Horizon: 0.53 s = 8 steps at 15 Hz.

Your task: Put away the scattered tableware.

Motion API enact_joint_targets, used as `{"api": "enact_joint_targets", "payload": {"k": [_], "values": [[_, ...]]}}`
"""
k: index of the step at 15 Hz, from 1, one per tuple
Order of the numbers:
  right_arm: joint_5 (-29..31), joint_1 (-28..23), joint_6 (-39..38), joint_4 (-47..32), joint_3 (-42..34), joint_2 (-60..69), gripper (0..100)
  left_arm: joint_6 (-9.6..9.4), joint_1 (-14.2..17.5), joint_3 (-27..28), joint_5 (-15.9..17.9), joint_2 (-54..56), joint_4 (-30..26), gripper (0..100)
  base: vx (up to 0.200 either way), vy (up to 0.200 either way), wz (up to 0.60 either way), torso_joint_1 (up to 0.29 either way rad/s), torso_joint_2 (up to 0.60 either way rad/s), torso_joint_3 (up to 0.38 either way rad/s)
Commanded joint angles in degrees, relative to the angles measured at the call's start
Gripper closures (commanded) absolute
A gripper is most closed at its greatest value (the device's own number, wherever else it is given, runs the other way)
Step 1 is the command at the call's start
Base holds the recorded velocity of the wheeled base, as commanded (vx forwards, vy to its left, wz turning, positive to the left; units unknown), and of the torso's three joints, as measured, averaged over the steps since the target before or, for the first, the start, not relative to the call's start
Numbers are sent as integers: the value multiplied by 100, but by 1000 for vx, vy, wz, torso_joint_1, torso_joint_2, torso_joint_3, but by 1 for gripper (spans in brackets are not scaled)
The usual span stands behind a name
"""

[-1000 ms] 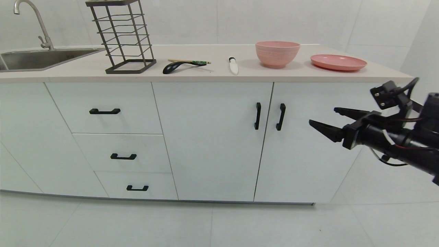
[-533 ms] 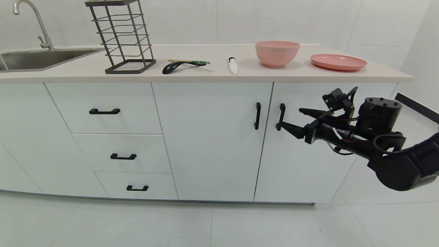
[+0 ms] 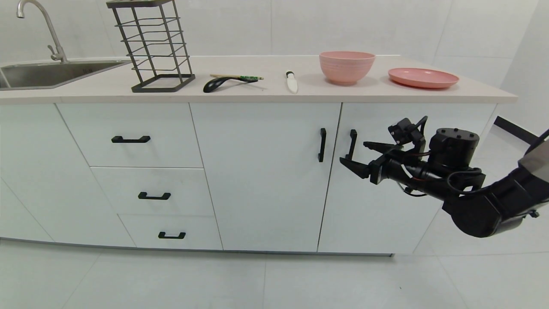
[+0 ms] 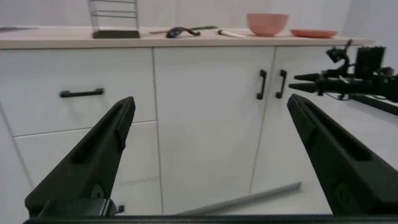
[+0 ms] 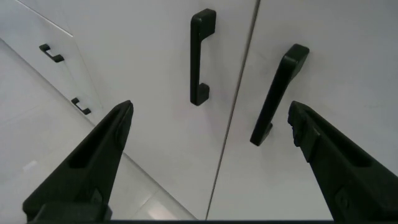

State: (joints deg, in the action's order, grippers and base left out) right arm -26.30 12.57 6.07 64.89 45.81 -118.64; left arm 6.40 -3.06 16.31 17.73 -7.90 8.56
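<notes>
Now, bowl point(image 3: 347, 66): pink, upright on the counter point(image 3: 107, 91), toward the right.
Plate point(image 3: 423, 78): pink, flat on the counter, right of the bowl and apart from it.
Knife point(image 3: 292, 81): white with a dark end, lying left of the bowl.
Spoon point(image 3: 218, 83): black, lying near the counter's middle, left of the knife.
Chopsticks point(image 3: 240, 77): lying across the spoon's handle.
Rack point(image 3: 154, 45): black wire, upright, left of the spoon.
Sink point(image 3: 51, 73): set into the counter at the far left.
Right gripper point(image 3: 353, 152): fingers spread, low in front of the double doors, pointing at the right door's handle point(image 3: 351, 146), near it but not touching.
Left gripper point(image 4: 210, 102): fingers spread, facing the cupboard front from well back.
</notes>
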Motion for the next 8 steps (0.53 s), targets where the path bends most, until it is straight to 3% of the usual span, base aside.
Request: {"api": "enact_joint_targets", "payload": {"k": [1,4,5,8], "values": [[2,-9,-1,6,24,-28,0,-16,-344,267,144,-845,49,0,0,0,0,0,0,0],[-7,-185,-9,15,341,-247,0,-42,-626,689,574,-1891,85,0,0,0,0,0,0,0],[-51,-237,-9,15,393,-283,0,-139,-661,707,697,-2260,155,0,0,0,0,0,0,0],[-192,-272,-1,138,262,-265,0,-904,-845,724,987,-3631,884,0,0,0,0,0,0,0]]}}
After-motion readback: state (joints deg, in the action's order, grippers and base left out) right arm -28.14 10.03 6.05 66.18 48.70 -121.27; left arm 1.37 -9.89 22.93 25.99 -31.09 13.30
